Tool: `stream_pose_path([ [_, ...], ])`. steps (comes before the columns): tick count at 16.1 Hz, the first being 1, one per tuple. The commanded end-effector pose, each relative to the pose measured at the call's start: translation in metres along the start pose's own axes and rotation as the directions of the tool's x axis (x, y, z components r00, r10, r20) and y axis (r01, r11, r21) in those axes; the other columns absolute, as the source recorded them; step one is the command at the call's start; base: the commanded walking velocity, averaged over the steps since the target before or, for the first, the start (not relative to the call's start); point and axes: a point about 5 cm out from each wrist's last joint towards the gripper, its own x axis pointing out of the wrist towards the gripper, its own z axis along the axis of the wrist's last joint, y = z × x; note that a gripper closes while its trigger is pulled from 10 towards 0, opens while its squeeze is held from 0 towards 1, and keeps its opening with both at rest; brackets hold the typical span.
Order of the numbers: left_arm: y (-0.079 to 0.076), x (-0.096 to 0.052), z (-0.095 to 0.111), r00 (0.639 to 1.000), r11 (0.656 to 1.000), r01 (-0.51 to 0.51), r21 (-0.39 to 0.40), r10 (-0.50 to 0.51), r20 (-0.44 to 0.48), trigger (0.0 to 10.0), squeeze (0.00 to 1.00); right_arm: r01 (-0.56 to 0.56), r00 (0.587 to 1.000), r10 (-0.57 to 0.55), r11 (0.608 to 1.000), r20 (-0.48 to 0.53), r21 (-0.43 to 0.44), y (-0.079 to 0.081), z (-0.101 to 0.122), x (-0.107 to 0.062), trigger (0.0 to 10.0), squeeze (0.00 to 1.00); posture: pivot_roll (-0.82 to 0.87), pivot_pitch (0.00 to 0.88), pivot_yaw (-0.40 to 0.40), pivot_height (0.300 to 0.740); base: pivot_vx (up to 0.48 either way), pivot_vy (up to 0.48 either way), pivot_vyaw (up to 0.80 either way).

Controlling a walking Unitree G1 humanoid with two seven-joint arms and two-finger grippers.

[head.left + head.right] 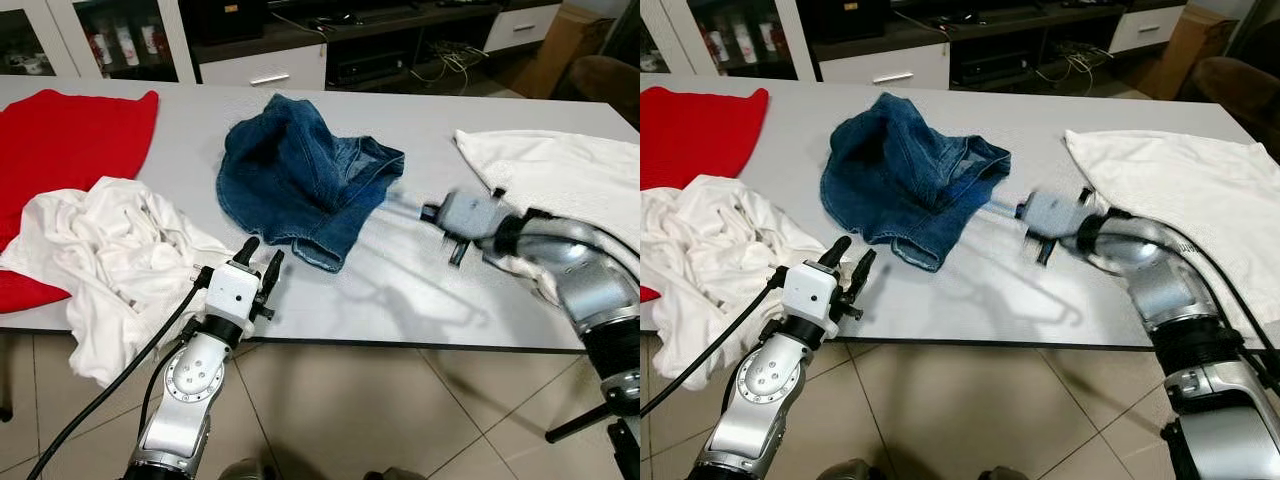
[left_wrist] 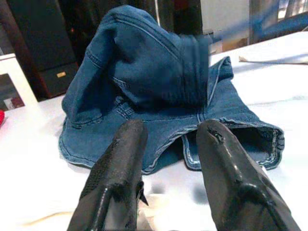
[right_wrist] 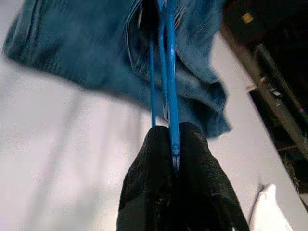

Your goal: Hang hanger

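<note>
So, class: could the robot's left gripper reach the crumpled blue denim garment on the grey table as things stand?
Probably yes. The left gripper hovers open at the table's near edge, aimed at the crumpled blue denim garment, with only bare grey table between them.

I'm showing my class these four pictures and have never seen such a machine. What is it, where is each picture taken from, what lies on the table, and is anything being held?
It is a humanoid robot with two silver arms. The two wide pictures come from its head cameras; the two close ones from a camera on each wrist. On the grey table lie blue denim shorts, a crumpled white garment, a red cloth and a white cloth. The right gripper is shut on a thin blue hanger reaching into the shorts. The left gripper is open and empty, pointing at the shorts.
</note>
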Motion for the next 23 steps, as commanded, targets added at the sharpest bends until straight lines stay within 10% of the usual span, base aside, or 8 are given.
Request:
stream_pose_path([
  [1, -0.002, 0.002, -0.001, 1.000, 1.000, 0.021, 0.004, -0.021, 0.000, 10.0, 0.00, 0.027, 0.999, -0.029, 0.999, 0.039, 0.043, -0.010, 0.006, -0.004, 10.0, 0.00, 0.00, 0.014, 0.006, 0.740, 0.000, 0.000, 0.00],
  [13, -0.003, 0.004, 0.000, 0.999, 0.999, 0.040, 0.017, -0.040, 0.013, 10.0, 0.00, -0.135, 0.989, 0.132, 0.989, 0.061, 0.060, -0.019, 0.004, -0.042, 10.0, 0.00, -0.01, 0.001, 0.010, 0.740, 0.000, 0.000, 0.00],
  [23, 0.000, 0.006, 0.001, 0.999, 0.999, 0.033, 0.032, -0.034, 0.025, 10.0, 0.00, -0.168, 0.923, 0.079, 0.963, 0.376, 0.211, -0.039, 0.035, -0.061, 10.0, 0.00, 0.00, 0.000, 0.016, 0.740, 0.000, 0.000, 0.00],
])
